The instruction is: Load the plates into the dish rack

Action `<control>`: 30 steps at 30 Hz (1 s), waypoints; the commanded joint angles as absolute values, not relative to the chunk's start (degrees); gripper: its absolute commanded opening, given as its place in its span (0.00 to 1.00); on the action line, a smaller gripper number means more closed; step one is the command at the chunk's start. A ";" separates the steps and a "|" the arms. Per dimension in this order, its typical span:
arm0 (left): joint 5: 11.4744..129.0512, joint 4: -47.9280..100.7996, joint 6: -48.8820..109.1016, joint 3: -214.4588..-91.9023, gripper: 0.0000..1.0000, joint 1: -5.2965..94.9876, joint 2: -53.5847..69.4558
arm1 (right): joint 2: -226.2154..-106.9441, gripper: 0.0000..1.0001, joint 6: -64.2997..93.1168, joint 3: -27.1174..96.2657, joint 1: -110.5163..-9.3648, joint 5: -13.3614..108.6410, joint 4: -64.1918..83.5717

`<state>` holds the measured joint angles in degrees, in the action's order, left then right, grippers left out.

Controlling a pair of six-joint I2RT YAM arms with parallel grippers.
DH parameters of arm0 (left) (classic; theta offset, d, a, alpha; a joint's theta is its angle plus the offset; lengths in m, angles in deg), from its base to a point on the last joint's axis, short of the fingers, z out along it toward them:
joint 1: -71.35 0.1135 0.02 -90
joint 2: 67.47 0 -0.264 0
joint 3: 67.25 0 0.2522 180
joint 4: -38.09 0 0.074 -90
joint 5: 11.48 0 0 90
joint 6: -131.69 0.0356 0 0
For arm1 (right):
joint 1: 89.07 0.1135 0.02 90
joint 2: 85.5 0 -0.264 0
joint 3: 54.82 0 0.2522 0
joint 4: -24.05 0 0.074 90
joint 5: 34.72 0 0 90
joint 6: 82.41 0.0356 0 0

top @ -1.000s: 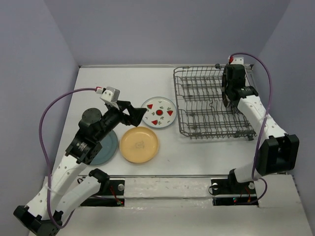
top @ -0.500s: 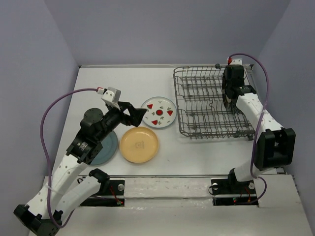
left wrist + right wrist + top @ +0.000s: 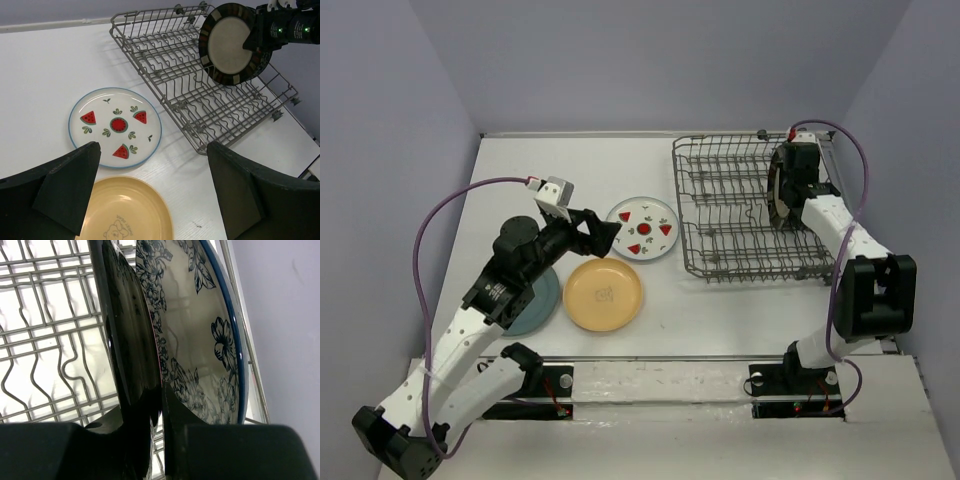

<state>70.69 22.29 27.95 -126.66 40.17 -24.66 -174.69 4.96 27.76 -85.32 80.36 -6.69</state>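
Lavender walls [image 3: 620, 60] are enclosing a white bench [image 3: 520, 170] on three sides. Overhead view: the dish rack [image 3: 730, 215] is sitting in the upper right of the frame.

- The right fingers [image 3: 220, 450] are clamping the edge of the dark-rimmed plate [image 3: 230, 44] and holding it upright over the right end of the rack. Whether its lower edge is sitting between tines cannot be told.
- Right wrist view: the floral plate [image 3: 200, 340] is standing on edge just right of the held plate, against the rack's end wall.
- The left fingers [image 3: 65, 195] are spread wide with nothing between them, hovering left of centre overhead, above the plates lying flat.
- The watermelon plate [image 3: 644, 228] is lying flat just left of the rack, apart from it.
- The yellow plate [image 3: 604, 294] is lying just below it in the frame.
- The teal plate [image 3: 535, 300] is lying to the left of the yellow one, partly hidden under the left arm.
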 commanded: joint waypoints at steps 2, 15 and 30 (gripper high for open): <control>71.05 24.42 28.60 -126.54 0.99 39.97 -23.97 | -173.57 0.47 10.14 28.02 -85.64 81.02 1.85; 71.76 24.42 25.44 -127.24 0.99 40.32 -17.38 | -164.43 0.83 13.39 29.69 -85.64 75.68 -0.52; 77.91 24.86 16.47 -129.87 0.98 44.18 0.09 | -143.61 0.90 28.59 22.85 -85.02 49.77 4.30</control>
